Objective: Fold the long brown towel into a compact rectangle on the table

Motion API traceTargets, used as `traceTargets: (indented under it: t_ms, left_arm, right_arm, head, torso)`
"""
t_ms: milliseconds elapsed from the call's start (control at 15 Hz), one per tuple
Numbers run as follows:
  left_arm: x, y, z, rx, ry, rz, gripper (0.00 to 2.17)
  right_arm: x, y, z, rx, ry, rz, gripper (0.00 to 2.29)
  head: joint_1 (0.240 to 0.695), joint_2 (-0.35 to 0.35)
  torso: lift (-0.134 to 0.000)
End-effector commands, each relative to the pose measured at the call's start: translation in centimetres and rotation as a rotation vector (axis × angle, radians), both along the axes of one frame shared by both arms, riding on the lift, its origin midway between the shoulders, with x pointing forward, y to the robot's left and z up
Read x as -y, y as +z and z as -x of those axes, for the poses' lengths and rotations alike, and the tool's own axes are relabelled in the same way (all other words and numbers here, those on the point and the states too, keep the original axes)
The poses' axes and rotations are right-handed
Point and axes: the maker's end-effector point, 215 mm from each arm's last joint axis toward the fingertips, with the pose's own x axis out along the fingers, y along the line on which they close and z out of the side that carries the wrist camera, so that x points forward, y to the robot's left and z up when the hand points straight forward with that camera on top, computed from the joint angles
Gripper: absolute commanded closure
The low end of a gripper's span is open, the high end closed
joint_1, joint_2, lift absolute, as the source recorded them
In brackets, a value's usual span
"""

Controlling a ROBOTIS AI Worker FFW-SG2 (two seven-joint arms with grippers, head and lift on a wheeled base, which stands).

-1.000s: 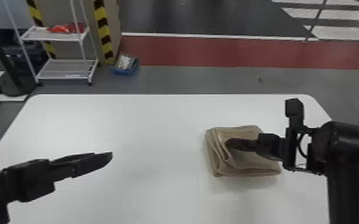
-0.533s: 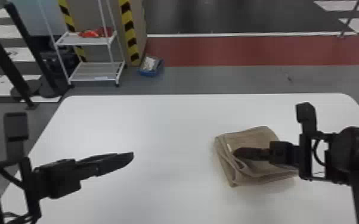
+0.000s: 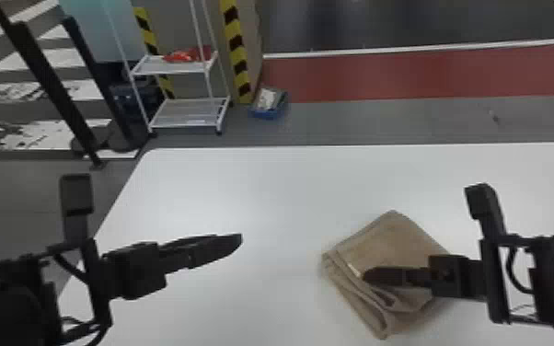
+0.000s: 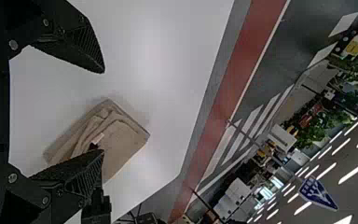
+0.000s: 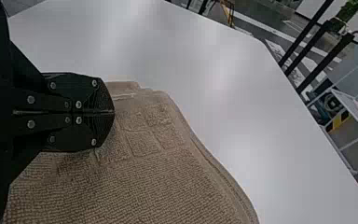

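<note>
We locate the right gripper over the brown towel, its flat black fingers clenched, the tips meeting along a straight seam in the right wrist view. We cannot tell whether any cloth is caught beneath that seam. The fingers lie across the towel's upper face, the tips near its left-hand corner in the head view, beside the open folds. The left gripper is positioned over the table, well to the left of the towel; in the left wrist view we observe its ridged fingers standing wide apart, released, with the towel visible beyond them between the tips. The towel rests on the table as a compact, layered packet, set diagonally, one corner directed away from us. Its stacked edges fan slightly along the near left side, and one rounded fold stands loose. The cloth is a ribbed, looped pile; close up, we note raised squares bordered by flatter woven bands, and a stitched hem. A small pale tag lies among the folds, too small to read. The tabletop is smooth, white and round-cornered. Beyond it we identify a white wire rack bearing a red item, a blue bin on the grey floor, yellow-and-black hazard stripes and a red floor band.
</note>
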Motion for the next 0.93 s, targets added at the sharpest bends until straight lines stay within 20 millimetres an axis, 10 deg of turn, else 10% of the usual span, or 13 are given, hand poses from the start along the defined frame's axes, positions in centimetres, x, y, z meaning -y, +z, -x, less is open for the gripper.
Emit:
traceTargets:
  t_ms: [0, 400, 867]
  left_arm:
    - [0.3, 0.1, -0.1, 0.002, -0.002, 0.006, 0.33]
    - [-0.1, -0.3, -0.6, -0.008, 0.008, 0.014, 0.33]
    - [-0.6, -1.0, -1.5, -0.029, 0.018, 0.04, 0.33]
  right_arm:
    - [-1.3, 0.5, 2.1, 0.005, 0.037, -0.016, 2.04]
    - [3.3, 5.4, 0.4, 0.129, -0.068, -0.069, 2.04]
    - [12.3, 2.9, 3.1, 0.086, -0.178, -0.005, 2.04]
  head:
    - [0.695, 0.198]
    - [0.695, 0.209]
    - [0.695, 0.092]
  torso:
    - [-0.125]
    - [-0.125]
    - [-0.125]
